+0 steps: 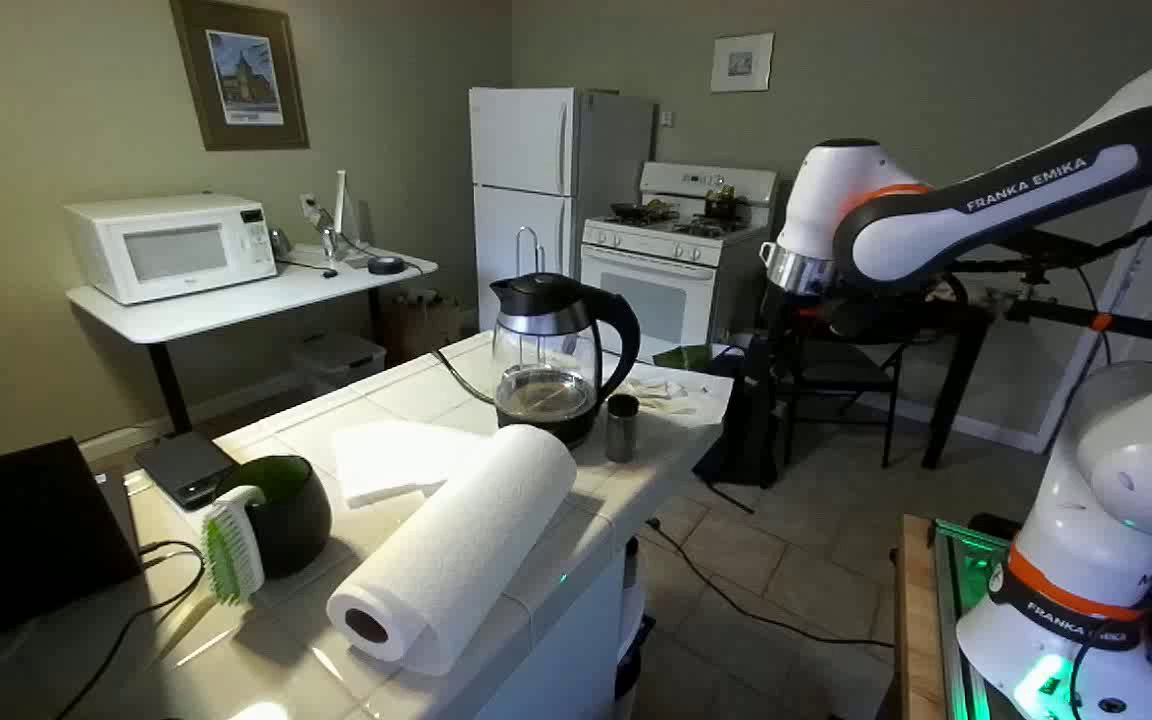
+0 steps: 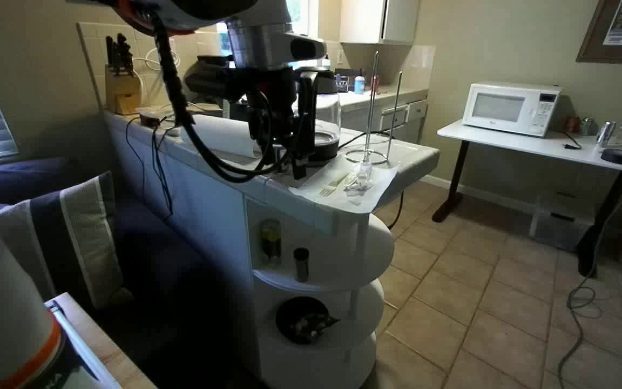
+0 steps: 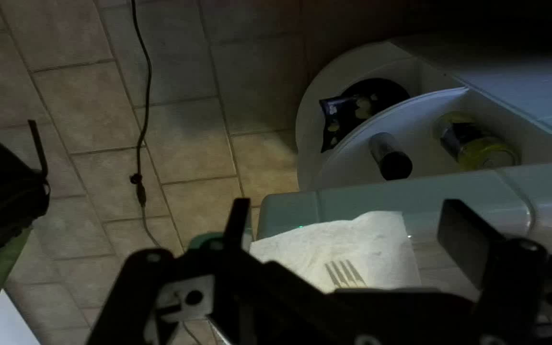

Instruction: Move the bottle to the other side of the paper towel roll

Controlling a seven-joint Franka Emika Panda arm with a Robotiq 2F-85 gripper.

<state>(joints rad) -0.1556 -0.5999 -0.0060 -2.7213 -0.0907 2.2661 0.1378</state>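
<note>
The bottle (image 1: 622,428) is a small dark upright cylinder on the tiled counter, beside the carafe and just beyond the far end of the paper towel roll. The thick white paper towel roll (image 1: 456,550) lies on its side, its dark core facing the camera; it shows partly in an exterior view (image 2: 220,132). My gripper (image 2: 289,159) hangs pointing down near the counter's end; in an exterior view (image 1: 781,340) it is dark and right of the bottle. In the wrist view my gripper (image 3: 347,215) is open, with nothing between its fingers. The bottle is out of the wrist view.
A clear carafe (image 1: 546,375) with black handle stands close to the bottle. A wire stand (image 2: 367,156) and a paper sheet (image 2: 338,189) with a fork lie at the counter's end. A dark green bowl (image 1: 291,515) and brush (image 1: 233,548) are near. Shelves (image 2: 343,273) hold another dark cylinder (image 2: 301,265).
</note>
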